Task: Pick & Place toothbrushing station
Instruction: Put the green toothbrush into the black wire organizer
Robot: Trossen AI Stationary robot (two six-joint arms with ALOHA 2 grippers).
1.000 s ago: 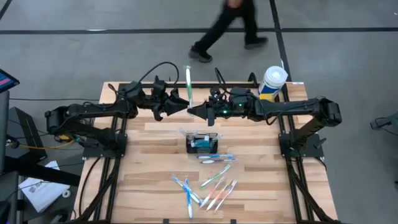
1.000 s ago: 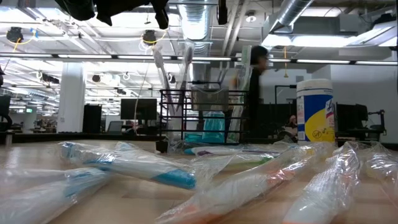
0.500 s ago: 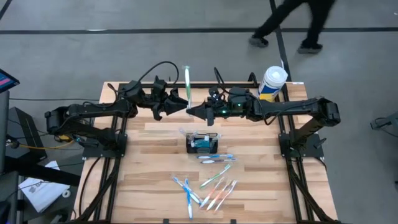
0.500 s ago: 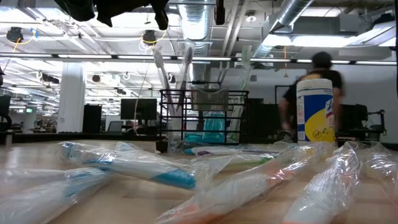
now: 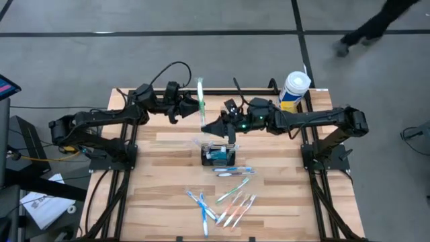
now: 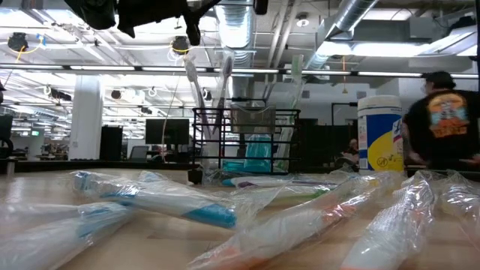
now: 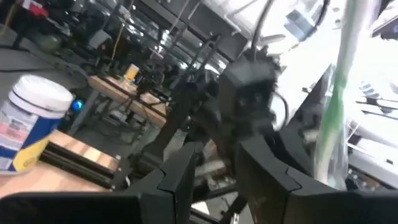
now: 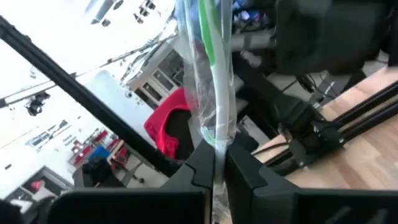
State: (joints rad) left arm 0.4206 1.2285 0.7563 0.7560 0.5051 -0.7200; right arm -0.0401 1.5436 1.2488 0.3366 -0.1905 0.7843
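Observation:
The toothbrushing station, a black wire-mesh caddy (image 5: 218,154) (image 6: 247,142), stands mid-table with toothbrushes upright in it. Above and just beyond it my right gripper (image 5: 206,127) (image 8: 215,163) is shut on a green-and-white toothbrush in a clear wrapper (image 5: 201,101) (image 8: 208,68). The brush rises from the fingers. My left gripper (image 5: 191,109) (image 7: 214,177) is open a little to the brush's left, with nothing between its fingers; the brush (image 7: 336,93) shows off to one side of it. My right gripper pinches the wrapped toothbrush between its two fingers near the brush's lower end (image 8: 216,144). The fingers reach in level from the table's right and lie across the brush. The brush stands roughly upright above them, lifted clear of table and caddy.
A white tub with a yellow-blue label (image 5: 294,89) (image 6: 380,135) stands at the far right. Several wrapped toothbrushes (image 5: 225,202) (image 6: 187,206) lie near the front edge, and a few more just in front of the caddy. A person (image 5: 376,27) (image 6: 442,120) walks beyond the far edge.
My left gripper has drawn back a little from the brush, toward the table's far side, still open. My right gripper has turned slightly, its tip now nearer the caddy, still shut on the brush. The person behind the table has walked to the right.

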